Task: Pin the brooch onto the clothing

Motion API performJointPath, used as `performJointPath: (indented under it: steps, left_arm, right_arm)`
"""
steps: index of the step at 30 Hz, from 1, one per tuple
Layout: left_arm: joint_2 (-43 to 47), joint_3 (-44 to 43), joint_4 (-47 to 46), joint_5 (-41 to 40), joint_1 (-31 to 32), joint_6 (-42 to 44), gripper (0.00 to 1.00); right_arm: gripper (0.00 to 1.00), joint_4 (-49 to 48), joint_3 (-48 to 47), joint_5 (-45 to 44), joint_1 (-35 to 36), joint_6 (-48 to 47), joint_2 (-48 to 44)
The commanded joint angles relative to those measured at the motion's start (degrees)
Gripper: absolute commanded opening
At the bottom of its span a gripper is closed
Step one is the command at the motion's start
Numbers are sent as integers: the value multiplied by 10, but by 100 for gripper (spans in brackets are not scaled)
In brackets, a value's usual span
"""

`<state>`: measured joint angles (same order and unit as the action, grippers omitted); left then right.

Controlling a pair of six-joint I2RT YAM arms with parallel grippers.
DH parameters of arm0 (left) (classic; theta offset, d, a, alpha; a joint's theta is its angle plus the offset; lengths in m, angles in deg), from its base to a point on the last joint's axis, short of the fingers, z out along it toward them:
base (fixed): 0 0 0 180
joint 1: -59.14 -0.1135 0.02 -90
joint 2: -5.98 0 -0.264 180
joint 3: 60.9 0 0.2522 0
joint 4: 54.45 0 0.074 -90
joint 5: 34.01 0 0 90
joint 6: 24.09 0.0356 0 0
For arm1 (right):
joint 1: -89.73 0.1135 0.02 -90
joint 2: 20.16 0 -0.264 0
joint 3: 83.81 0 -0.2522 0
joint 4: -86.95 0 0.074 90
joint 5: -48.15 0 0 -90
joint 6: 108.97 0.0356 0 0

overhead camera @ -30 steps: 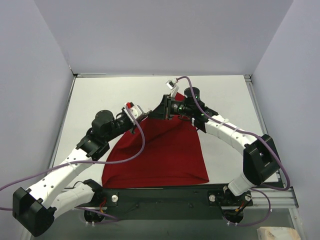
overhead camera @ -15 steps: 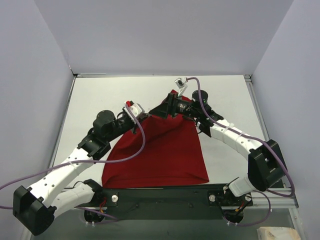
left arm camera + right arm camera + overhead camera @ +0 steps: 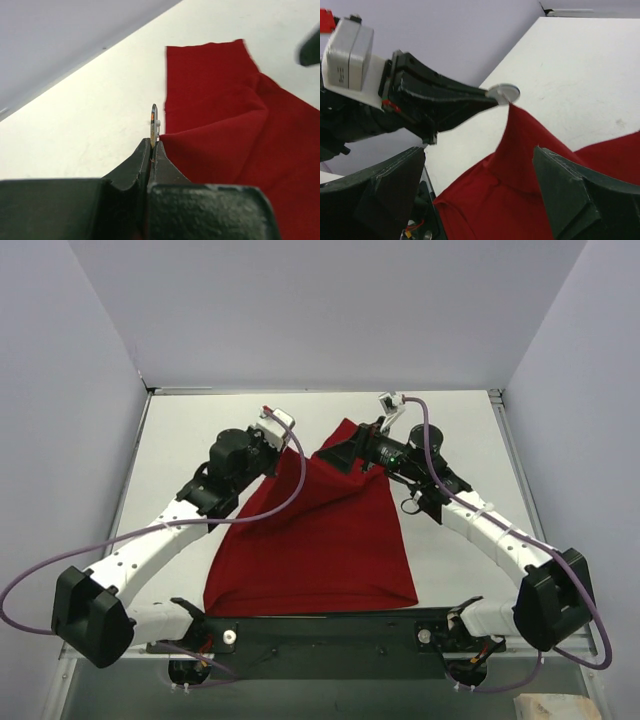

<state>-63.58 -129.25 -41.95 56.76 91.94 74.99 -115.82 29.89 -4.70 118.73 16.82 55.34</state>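
Left arm (image 3: 150, 545), right arm (image 3: 490, 530): white tube links, small dark dots along sides. Joint housings (image 3: 90, 605) black, blocky. Wrist motors black, round. Purple cable (image 3: 301, 475) on each arm. Camera box (image 3: 347, 52) white, rounded corners, faint dark markings, red tab beside it. Left tool (image 3: 151, 146): dark rough-cast fingers tapering to thin tips. Right tool (image 3: 479, 150): dark matte wedge fingers. Base bar (image 3: 330, 625) black, with white knobs (image 3: 230, 637).

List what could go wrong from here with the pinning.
1. The left gripper pinches the brooch only by its edge, at the fingertips; it could twist or slip when pressed.
2. The right gripper is open, so the clothing is not gripped and may bunch or slide away.
3. The grippers are close together and could collide.
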Motion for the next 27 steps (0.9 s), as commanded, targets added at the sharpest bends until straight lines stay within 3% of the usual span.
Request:
performJointPath:
  steps: [1,7,13,15,16,17,19,20,23,27]
  left_arm:
    - [-30,-68,12,-146,-8,2,0]
    - [-95,-100,61,-254,-9,13,0]
    - [-150,-101,99,-255,-9,-20,1]
    - [-157,-100,107,-256,-9,-36,6]
    - [-159,-98,109,-261,-9,-42,14]
    - [-158,-98,111,-260,-9,-47,34]
    - [-150,-98,121,-261,-10,-59,57]
    - [-146,-97,123,-263,-10,-64,74]
    - [-120,-85,135,-278,-11,-114,87]
    - [-76,-63,192,-265,-21,-195,93]
  right_arm:
    - [95,28,15,-34,-13,-42,-34]
    - [99,159,27,-119,-24,-97,-61]
    - [100,307,30,-243,-46,-102,-74]
    - [100,351,31,-263,-53,-95,-78]
    - [100,361,35,-269,-57,-89,-81]
    - [100,377,43,-276,-65,-86,-89]
    - [100,393,48,-286,-70,-76,-95]
    - [100,411,52,-295,-74,-74,-101]
    - [100,455,59,-313,-80,-69,-113]
    - [100,509,84,-341,-98,-59,-132]
